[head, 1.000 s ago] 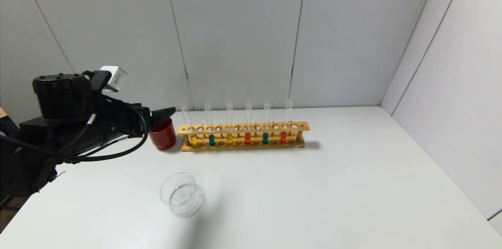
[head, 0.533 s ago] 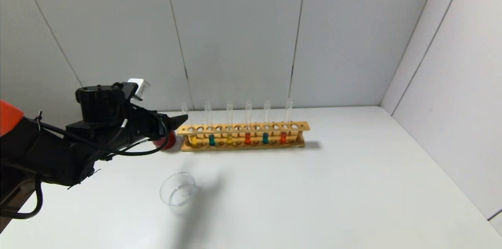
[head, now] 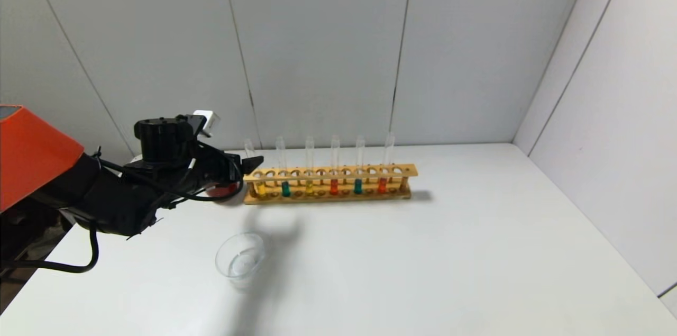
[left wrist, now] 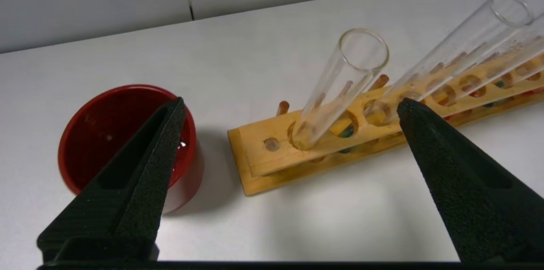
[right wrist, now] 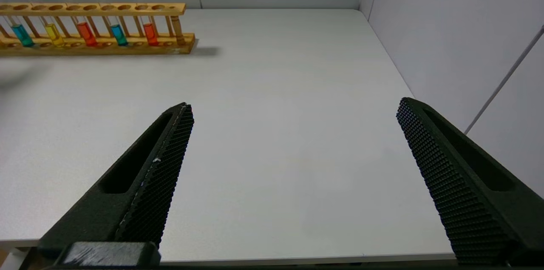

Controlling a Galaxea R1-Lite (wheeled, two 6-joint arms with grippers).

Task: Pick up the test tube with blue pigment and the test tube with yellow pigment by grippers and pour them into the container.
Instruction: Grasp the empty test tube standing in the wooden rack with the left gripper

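Note:
A wooden rack (head: 328, 171) holds several tubes. The yellow pigment tube (head: 260, 188) stands at its left end. Teal-blue tubes stand second from the left (head: 285, 188) and fifth (head: 358, 185). My left gripper (head: 249, 162) is open and empty, with its tips at the rack's left end. In the left wrist view (left wrist: 290, 100) the end tube (left wrist: 340, 83) stands just beyond the fingertips, between the two fingers, its liquid hidden by the rack (left wrist: 263, 157). The clear glass container (head: 240, 261) sits in front of the rack. My right gripper (right wrist: 293, 106) is open and empty over the table's near edge, out of the head view.
A dark red cup (left wrist: 127, 151) stands left of the rack, mostly hidden behind my left gripper in the head view (head: 222, 190). A duller yellow tube (head: 309, 187) and two orange-red tubes (head: 334, 186) are also in the rack. Walls close the back and right.
My left arm has moved right and forward. Its open tips went from over the red cup to the rack's left end. The tubes and the container have not moved.

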